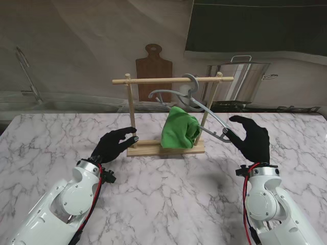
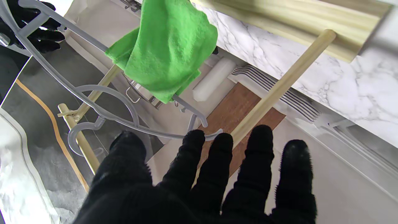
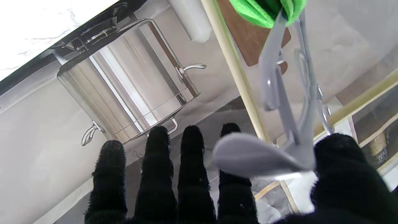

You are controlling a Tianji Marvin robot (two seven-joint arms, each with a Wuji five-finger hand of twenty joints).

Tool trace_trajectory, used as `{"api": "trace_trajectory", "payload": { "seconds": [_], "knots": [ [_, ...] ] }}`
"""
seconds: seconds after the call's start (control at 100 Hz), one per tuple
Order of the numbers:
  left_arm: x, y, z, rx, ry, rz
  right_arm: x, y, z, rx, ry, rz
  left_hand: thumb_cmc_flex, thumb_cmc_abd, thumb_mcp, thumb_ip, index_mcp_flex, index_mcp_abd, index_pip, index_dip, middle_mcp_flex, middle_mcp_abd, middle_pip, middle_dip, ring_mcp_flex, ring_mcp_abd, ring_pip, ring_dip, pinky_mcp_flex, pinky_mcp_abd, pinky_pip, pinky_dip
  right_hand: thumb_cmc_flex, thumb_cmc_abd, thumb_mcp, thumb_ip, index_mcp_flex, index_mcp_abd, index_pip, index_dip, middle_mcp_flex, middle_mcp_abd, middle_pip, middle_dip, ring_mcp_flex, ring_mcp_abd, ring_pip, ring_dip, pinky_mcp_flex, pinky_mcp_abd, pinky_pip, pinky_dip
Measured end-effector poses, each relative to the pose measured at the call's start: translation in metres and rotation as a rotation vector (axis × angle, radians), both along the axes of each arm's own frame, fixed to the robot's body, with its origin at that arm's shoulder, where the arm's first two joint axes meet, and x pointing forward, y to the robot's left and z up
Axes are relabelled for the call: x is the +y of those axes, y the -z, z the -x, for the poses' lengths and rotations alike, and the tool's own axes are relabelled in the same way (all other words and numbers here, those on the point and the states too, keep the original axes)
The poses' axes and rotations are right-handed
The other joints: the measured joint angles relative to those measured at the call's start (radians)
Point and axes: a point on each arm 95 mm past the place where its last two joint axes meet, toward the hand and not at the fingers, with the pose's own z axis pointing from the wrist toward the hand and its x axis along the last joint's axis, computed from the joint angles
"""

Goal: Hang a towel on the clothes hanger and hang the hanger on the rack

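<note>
Two black-gloved robot hands flank a small wooden rack [image 1: 166, 148] on a marble counter [image 1: 168, 199]. At left, nearer to me than the rack's left post, the left hand [image 1: 113, 144] hovers with its fingers [image 2: 214, 161] spread and holding nothing, the fingertips well above the rack's base. At right, the right hand [image 1: 251, 139] is raised beside the low end of a grey plastic clothes hanger [image 1: 204, 115]; that end sits between thumb and fingers [image 3: 158, 174], though the views do not settle whether it is gripped or merely touched. The hanger's hook is looped over the rack's top rail [image 1: 172, 80], and the hanger hangs tilted, its right end dipping toward the right hand. A bright green towel [image 1: 180, 128] is draped in a bunch over the hanger, hanging between the rack's two posts just over its base. Behind the counter stand a wooden cutting board [image 1: 153, 69] and a steel stockpot [image 1: 242, 79].
</note>
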Motion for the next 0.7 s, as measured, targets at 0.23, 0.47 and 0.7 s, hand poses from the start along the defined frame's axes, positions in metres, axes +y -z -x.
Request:
{"api": "trace_trajectory", "payload": {
  "seconds": [0.23,0.47,0.7],
  "knots": [
    [0.0,0.001,-0.001,0.002,0.002,0.003,-0.001,-0.008,0.008,-0.193,0.026,0.128,0.001,0.01,0.001,0.0,0.0,0.002,0.0,-0.001,0.0,0.0,0.0,0.0,-0.003,0.0,0.0,0.0,-0.009,0.0,0.0,0.0,0.0,-0.001,-0.009,0.0,-0.025,0.0,0.004,-0.003,-0.051,-0.051,-0.025,-0.003,-0.044,-0.062,-0.043,-0.018,-0.014,-0.022,-0.037,-0.01],
    [-0.001,0.0,-0.001,-0.011,0.006,0.011,0.029,-0.034,0.033,-0.321,-0.179,0.155,0.001,0.01,0.001,0.0,0.0,0.002,0.0,-0.002,0.0,0.0,0.001,0.0,-0.003,0.0,0.0,0.0,-0.009,0.0,0.0,0.0,0.0,-0.001,-0.011,0.001,-0.037,0.0,0.028,-0.015,-0.051,-0.057,-0.025,-0.003,-0.044,-0.068,-0.043,-0.026,0.0,-0.03,-0.038,-0.01],
    [-0.001,0.0,0.001,-0.017,0.011,0.015,0.071,-0.043,0.051,-0.354,-0.381,0.148,0.001,0.01,0.001,0.0,0.0,0.003,0.0,-0.003,0.0,0.0,0.001,0.004,-0.003,0.0,0.0,0.0,-0.009,0.0,0.0,0.0,0.0,-0.001,-0.011,0.006,-0.036,-0.007,0.041,-0.03,-0.049,-0.066,-0.025,-0.004,-0.043,-0.084,-0.043,-0.026,0.023,-0.051,-0.022,-0.01]
  ]
}}
